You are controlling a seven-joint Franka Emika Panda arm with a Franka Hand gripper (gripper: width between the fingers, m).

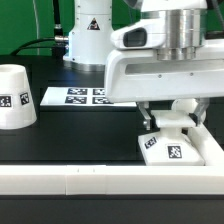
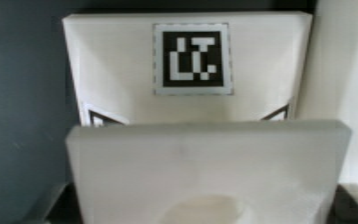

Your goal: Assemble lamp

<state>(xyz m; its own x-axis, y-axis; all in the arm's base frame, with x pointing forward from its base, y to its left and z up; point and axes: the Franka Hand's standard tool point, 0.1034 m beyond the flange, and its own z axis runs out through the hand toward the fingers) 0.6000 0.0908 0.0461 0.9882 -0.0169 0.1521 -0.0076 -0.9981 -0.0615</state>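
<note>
The lamp base (image 1: 183,150) is a white square block with tags on its sides. It lies at the exterior view's right, against the long white rail. My gripper (image 1: 172,122) is straight above it, with a dark finger on each side of the base's raised middle part, closed on it. In the wrist view the base (image 2: 190,90) fills the frame, one tag facing the camera. A round hollow shows between my fingers, where the gripper (image 2: 202,212) sits. The tapered shade (image 1: 15,97) stands at the far left. The bulb is partly in view behind my fingers.
The long white rail (image 1: 90,181) runs along the front edge and bends up at the right behind the base. The marker board (image 1: 82,96) lies flat behind the middle. The arm's own pedestal (image 1: 88,35) stands at the back.
</note>
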